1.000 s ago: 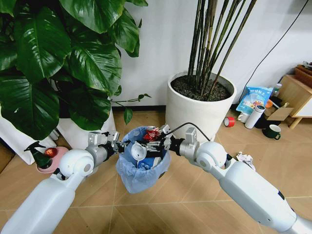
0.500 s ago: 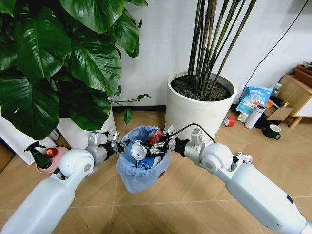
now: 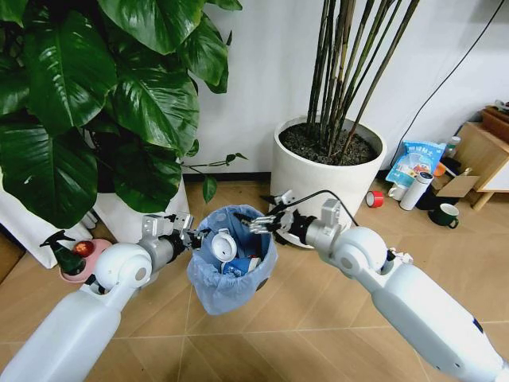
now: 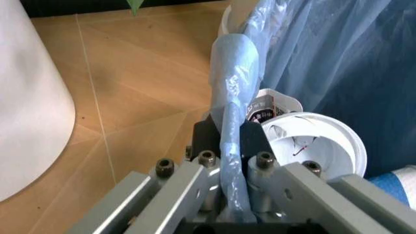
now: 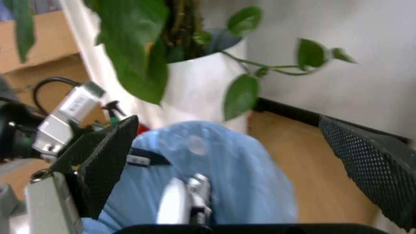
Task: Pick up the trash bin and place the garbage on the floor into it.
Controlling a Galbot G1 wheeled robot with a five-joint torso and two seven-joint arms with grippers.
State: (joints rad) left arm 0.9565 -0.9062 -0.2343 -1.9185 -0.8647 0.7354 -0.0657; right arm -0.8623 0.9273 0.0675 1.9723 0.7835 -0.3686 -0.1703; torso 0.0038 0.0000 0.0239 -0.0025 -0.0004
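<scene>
Trash bin (image 3: 231, 270) held off the floor, in front of the white plant pot (image 3: 324, 179). Left tool (image 3: 193, 236) clamped on its near-left rim. Right tool (image 3: 256, 223) spread wide above the far-right rim, gripping nothing. White lid (image 3: 225, 244) and blue-white carton (image 3: 240, 267) inside.

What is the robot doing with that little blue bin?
The robot is tidying up. Its left pincer is clamped on the rim of the trash bin, holding it off the floor. The right pincer hangs open and empty above the bin's far edge. Inside the bin lie a white round lid and other litter.
</scene>
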